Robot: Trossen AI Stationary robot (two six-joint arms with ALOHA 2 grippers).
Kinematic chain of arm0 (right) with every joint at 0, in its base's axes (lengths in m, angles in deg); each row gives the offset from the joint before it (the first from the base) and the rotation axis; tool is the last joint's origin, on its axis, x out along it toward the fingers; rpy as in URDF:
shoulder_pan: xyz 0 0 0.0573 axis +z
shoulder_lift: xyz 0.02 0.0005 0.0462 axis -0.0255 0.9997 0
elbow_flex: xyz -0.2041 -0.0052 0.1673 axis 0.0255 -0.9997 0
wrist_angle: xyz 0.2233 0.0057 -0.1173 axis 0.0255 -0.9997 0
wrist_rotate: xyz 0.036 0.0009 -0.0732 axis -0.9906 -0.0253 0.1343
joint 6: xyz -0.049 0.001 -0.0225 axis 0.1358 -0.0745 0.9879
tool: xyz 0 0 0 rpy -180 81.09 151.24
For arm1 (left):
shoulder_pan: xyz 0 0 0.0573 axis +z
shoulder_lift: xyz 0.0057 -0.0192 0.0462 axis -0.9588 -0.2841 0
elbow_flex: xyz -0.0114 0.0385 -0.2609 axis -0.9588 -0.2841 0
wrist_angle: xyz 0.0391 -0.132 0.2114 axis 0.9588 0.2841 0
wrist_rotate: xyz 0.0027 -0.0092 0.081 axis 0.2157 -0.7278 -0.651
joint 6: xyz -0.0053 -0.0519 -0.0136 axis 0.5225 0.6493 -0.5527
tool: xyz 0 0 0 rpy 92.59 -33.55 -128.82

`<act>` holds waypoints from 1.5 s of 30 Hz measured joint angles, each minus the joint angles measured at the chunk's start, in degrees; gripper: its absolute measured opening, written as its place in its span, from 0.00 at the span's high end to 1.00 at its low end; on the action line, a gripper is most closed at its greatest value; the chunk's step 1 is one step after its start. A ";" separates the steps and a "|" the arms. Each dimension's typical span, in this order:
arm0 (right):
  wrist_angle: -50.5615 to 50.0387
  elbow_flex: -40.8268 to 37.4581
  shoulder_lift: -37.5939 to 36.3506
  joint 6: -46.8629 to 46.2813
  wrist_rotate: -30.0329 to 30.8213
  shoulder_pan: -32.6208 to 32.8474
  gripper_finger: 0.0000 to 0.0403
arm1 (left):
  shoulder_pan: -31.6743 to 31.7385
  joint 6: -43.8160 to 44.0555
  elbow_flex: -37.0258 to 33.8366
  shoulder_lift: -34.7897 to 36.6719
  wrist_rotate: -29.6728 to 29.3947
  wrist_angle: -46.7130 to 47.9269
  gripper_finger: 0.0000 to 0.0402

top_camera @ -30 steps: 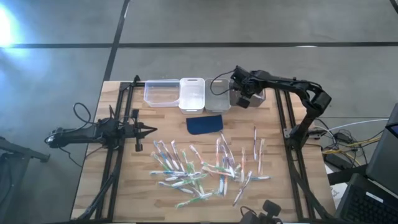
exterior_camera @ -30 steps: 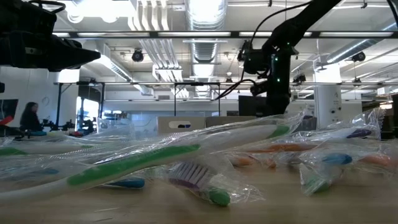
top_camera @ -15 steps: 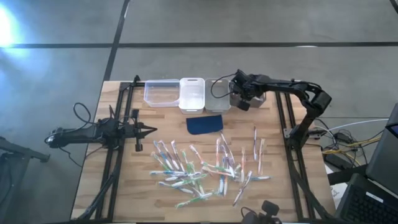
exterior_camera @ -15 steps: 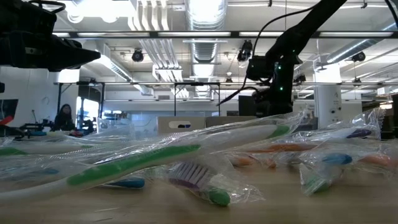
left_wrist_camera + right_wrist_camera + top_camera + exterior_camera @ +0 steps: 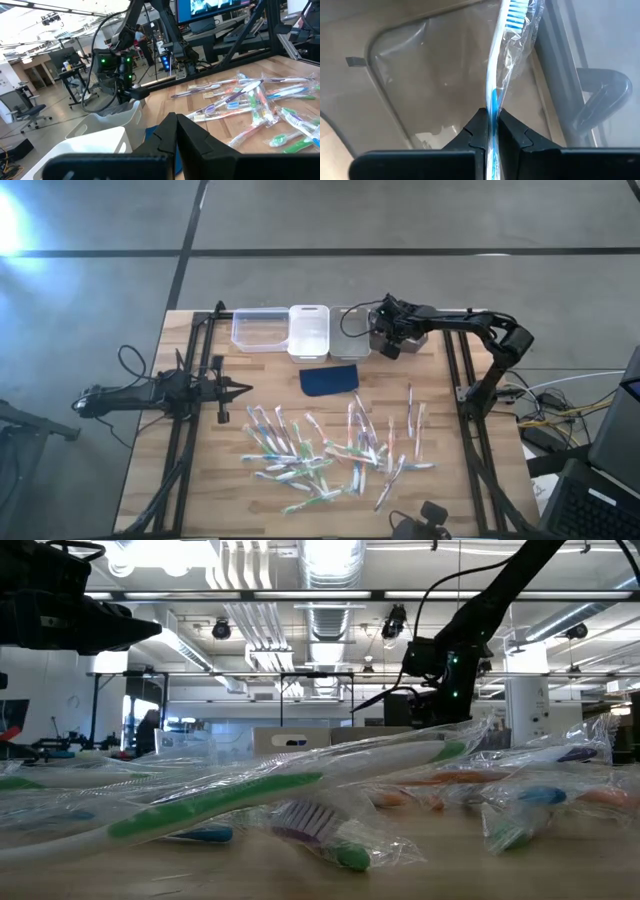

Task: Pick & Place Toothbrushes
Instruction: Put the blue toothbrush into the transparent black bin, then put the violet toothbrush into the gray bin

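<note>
Dark jointed arms [image 5: 455,315], seemingly black cables [image 5: 128,363]

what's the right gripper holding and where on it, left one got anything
The right gripper pinches a wrapped blue toothbrush by its handle. The left gripper is shut on nothing.

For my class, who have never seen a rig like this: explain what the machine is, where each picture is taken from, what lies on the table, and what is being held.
This is a robot with two dark arms at a wooden table. Each arm ends in two-fingered jaws. One picture looks straight down, one looks level across the tabletop, and one comes from a camera on each wrist.

On the table lie many wrapped toothbrushes, a dark blue pad, and a row of bins at the far edge.

The right gripper hangs over the grey bin at the right end of the row. Its wrist view shows its jaws shut on a blue toothbrush in a clear wrapper, above that bin. The left gripper waits at the left side, jaws shut and holding nothing.
</note>
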 joint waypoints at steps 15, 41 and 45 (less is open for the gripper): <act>1.01 0.42 -0.02 0.31 0.04 0.07 0.70 | 0.04 0.00 -0.01 0.00 0.00 0.00 0.97; -26.45 22.18 -0.35 -19.89 0.70 0.18 0.64 | -0.02 0.01 -0.02 0.00 0.00 0.00 0.97; -34.60 26.83 -0.35 -26.09 0.10 0.28 0.69 | -0.02 0.01 0.00 0.01 -0.01 0.00 0.97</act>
